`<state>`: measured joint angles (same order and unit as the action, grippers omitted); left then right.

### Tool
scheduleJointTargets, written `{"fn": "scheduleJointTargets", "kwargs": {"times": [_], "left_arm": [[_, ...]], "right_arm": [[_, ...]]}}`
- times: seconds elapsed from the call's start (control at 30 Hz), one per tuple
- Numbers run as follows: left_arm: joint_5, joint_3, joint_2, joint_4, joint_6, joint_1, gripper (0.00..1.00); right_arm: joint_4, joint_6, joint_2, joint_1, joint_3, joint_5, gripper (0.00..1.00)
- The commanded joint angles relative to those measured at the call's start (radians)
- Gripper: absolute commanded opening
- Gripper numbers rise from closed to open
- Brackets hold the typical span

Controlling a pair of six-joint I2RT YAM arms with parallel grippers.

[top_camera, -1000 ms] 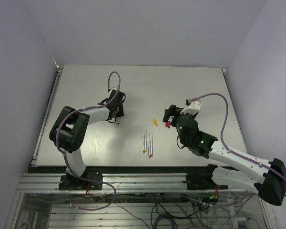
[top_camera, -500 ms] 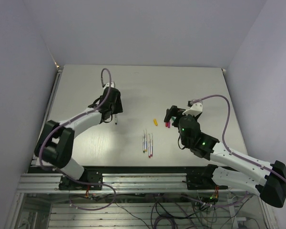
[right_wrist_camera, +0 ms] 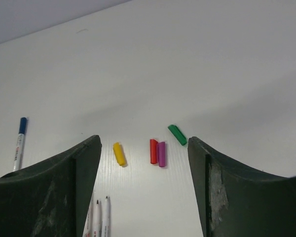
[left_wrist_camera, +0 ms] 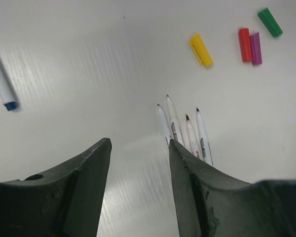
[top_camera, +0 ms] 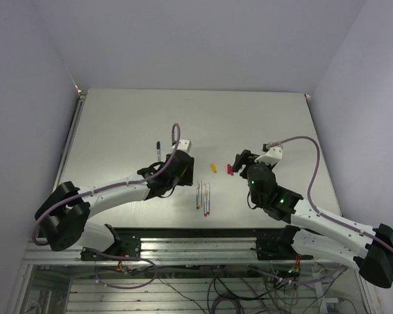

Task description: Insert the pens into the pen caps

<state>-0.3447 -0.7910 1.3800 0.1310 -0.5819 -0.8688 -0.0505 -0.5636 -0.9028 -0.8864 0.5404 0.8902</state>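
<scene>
Several uncapped pens (left_wrist_camera: 187,131) lie side by side just beyond my left gripper (left_wrist_camera: 139,148), which is open with nothing between its fingers; from above they are pens (top_camera: 202,195) right of the left gripper (top_camera: 185,175). Another pen (top_camera: 158,149) with a blue cap on it (left_wrist_camera: 11,105) lies apart to the left. The yellow cap (right_wrist_camera: 119,153), red cap (right_wrist_camera: 153,151), magenta cap (right_wrist_camera: 161,153) and green cap (right_wrist_camera: 177,134) lie on the table ahead of my open, empty right gripper (right_wrist_camera: 144,143). Red and magenta touch. From above, the right gripper (top_camera: 241,160) hides the green cap.
The white table (top_camera: 118,118) runs to a metal rail (top_camera: 183,245) at its near edge, with walls at the left, back and right. The yellow cap (top_camera: 213,167) lies between the two grippers.
The left arm has let go of the blue-capped pen and swung right, toward the row of pens. The right gripper has shifted slightly, its jaws a little narrower.
</scene>
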Motion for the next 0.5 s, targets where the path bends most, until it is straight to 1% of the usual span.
{"fn": "scheduleJointTargets", "kwargs": {"times": [0.0,0.13,0.3,0.47], "left_arm": [[-0.032,0.014,0.019,-0.005,-0.056,-0.038,0.60],[-0.040,-0.006,0.084,0.015,-0.075,-0.086,0.60],[-0.066,-0.045,0.150,0.041,-0.098,-0.157,0.59],[-0.110,-0.095,0.201,0.105,-0.131,-0.216,0.58]], "right_arm": [[0.086,-0.107,0.038,0.002,-0.032,0.074,0.69],[0.164,-0.192,0.079,0.002,-0.049,0.093,0.70],[0.213,-0.251,0.119,0.001,-0.073,0.075,0.71],[0.245,-0.304,0.146,0.002,-0.101,0.080,0.72]]}}
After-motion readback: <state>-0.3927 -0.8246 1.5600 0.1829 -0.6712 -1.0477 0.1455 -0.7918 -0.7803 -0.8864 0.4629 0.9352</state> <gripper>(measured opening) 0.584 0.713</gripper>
